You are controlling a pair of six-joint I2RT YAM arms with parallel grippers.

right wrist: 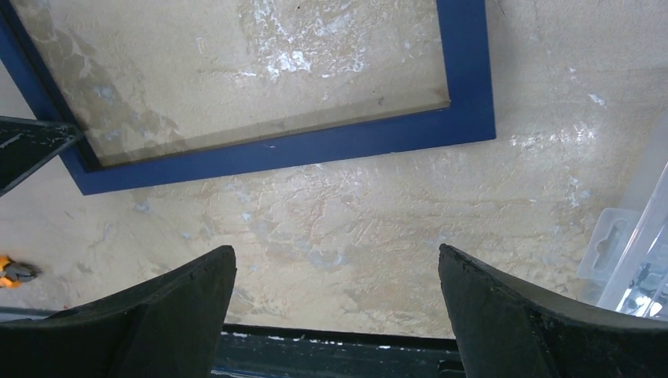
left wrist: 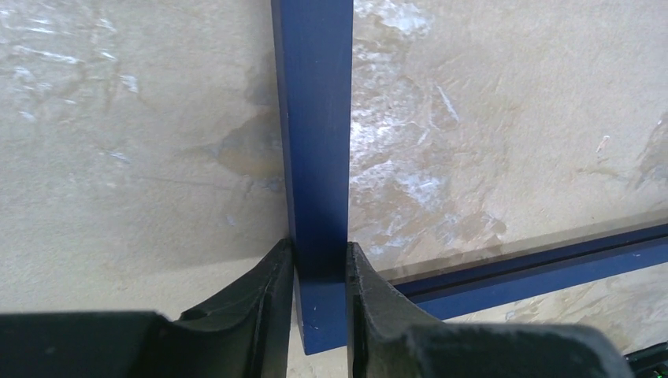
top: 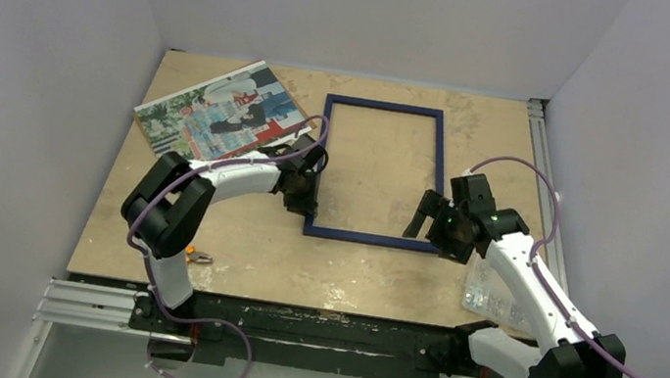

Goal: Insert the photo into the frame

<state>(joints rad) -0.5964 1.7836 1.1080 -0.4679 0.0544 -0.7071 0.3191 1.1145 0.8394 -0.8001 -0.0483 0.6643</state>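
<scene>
The dark blue frame (top: 379, 172) lies flat in the middle of the table, front up, with no pane in it. The photo (top: 221, 112) lies face up at the far left, apart from the frame. My left gripper (top: 300, 200) is shut on the frame's left rail (left wrist: 315, 142) close to its near-left corner; both fingers press the rail's sides. My right gripper (top: 431, 230) is open and empty, hovering over bare table just outside the frame's near-right corner (right wrist: 465, 118).
A clear plastic box (top: 492, 295) sits at the near right by the right arm; it also shows in the right wrist view (right wrist: 630, 252). A small orange tool (top: 195, 255) lies near the front left. The table's front edge (right wrist: 331, 335) is at the bottom of the right wrist view.
</scene>
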